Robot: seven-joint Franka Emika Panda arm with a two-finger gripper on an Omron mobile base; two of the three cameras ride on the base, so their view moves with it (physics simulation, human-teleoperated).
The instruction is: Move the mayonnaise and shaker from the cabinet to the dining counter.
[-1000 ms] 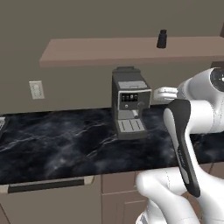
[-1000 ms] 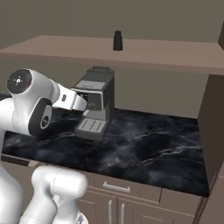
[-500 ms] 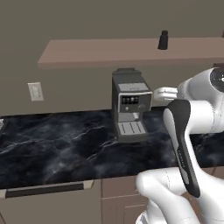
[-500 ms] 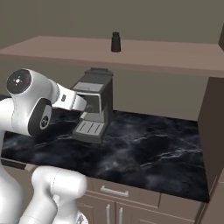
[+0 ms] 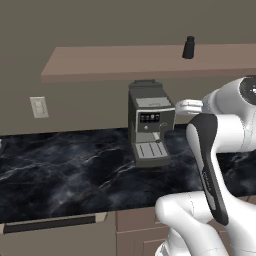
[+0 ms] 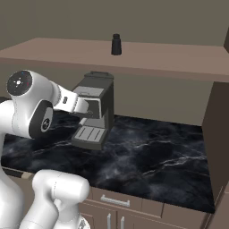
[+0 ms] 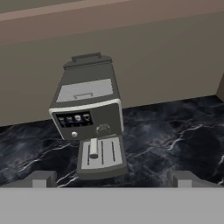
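Observation:
The shaker (image 5: 188, 47) (image 6: 116, 44), small and near-black with a narrower top, stands upright on the cabinet (image 5: 115, 64) (image 6: 62, 53), a long tan-brown wall shelf board. My gripper (image 6: 91, 111) (image 7: 113, 179) hangs well below the shelf, in front of the coffee machine, and points at it. Its fingertips (image 7: 41, 178) stand wide apart with nothing between them, so it is open. The hand's white body (image 5: 188, 105) shows beside the machine. The shelf's underside (image 7: 109, 17) crosses the top of the hand view. The mayonnaise and the dining counter are out of view.
A dark grey coffee machine (image 5: 149, 125) (image 6: 95, 114) (image 7: 89, 118) stands on the black marble worktop (image 5: 65, 170) (image 6: 152, 152) under the shelf. A wall socket (image 5: 38, 107) sits at the left. A brown tall panel (image 6: 219, 134) bounds the worktop on the right. Taupe drawers (image 6: 120, 203) run below.
The kitchen has shifted slightly in both base views, so my base has moved a little. The arm keeps its pose and the gripper stays open.

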